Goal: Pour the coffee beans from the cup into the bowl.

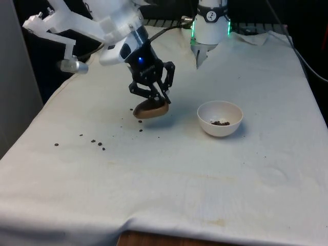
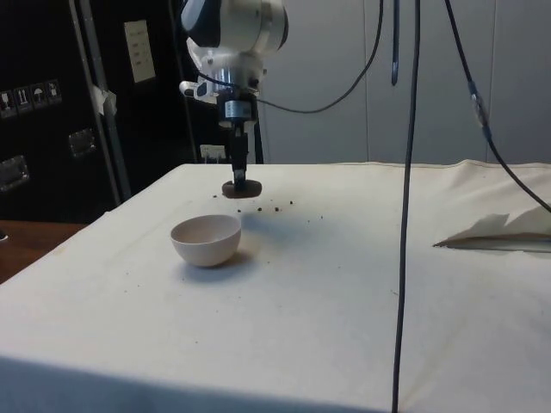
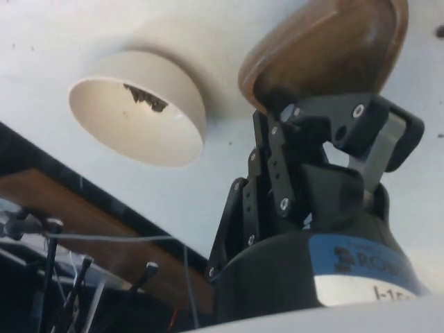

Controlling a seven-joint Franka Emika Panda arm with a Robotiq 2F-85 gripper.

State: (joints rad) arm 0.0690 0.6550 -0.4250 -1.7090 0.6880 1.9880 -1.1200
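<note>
White cloth [image 1: 169, 195] covers the tabletop nearest the front camera; it is matte, a little wrinkled and faintly stained, and a strip of bare wood [image 1: 154, 240] shows under its front edge. Farther in, small dark coffee beans [image 1: 97, 142] lie scattered on the cloth, to the front view's left of the fingers and a little nearer the camera than they are.

Next comes the bowl [image 1: 220, 118], well to the front view's right of the fingers and apart from them. It is round, smooth and cream-white, standing upright, with a small heap of dark beans [image 1: 221, 123] on its bottom.

Beyond the loose beans, the gripper [image 1: 154, 102] points downward, and its black fingers [image 3: 378, 132] are closed narrow on the rim of the cup [image 1: 150, 109]. The cup is brown with a smooth, wood-like surface and a rounded, low shape. It is held tipped over on its side well clear of the cloth. In the wrist view its rounded bottom faces away from the gripper and its long axis lies nearly level with the tabletop. In the side view the cup [image 2: 240, 189] hangs directly below the fingers, behind the bowl [image 2: 207, 239].
</note>
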